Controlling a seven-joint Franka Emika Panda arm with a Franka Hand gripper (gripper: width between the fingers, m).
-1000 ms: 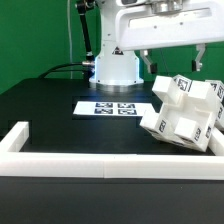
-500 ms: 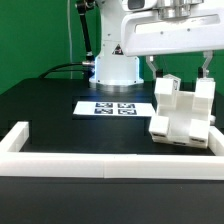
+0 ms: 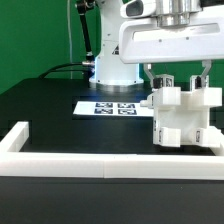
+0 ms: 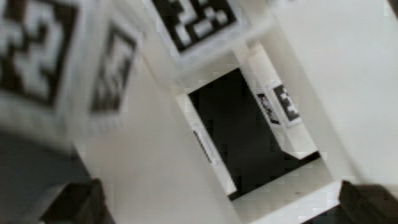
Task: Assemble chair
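In the exterior view, the chair [image 3: 185, 113] shows against the black table [image 3: 45, 105] as one blocky white assembly, on that view's right of the marker board [image 3: 112, 106] and just behind the white border rail [image 3: 110, 160] at the front. The gripper [image 3: 175, 76] hangs directly above the chair, with its jaws spread wide, one dark finger [image 3: 148, 74] over each side of the chair's top. The fingers reach down to about the level of the chair's upper edge (whether they touch it or hold it, I cannot tell). So the relation that matters, in my judgement, is simple: the chair lies straight below the hand, its tall axis upright, and its width fits between the two fingers.

In the wrist view, the chair [image 4: 169, 110] fills almost the whole picture, very close and blurred, with large tags [image 4: 39, 45] on its white faces and a dark opening between its blocks. The two dark fingertips [image 4: 71, 203] show at the corners, one on each side of the white body, well apart. Whether they grip it, I cannot tell here either.
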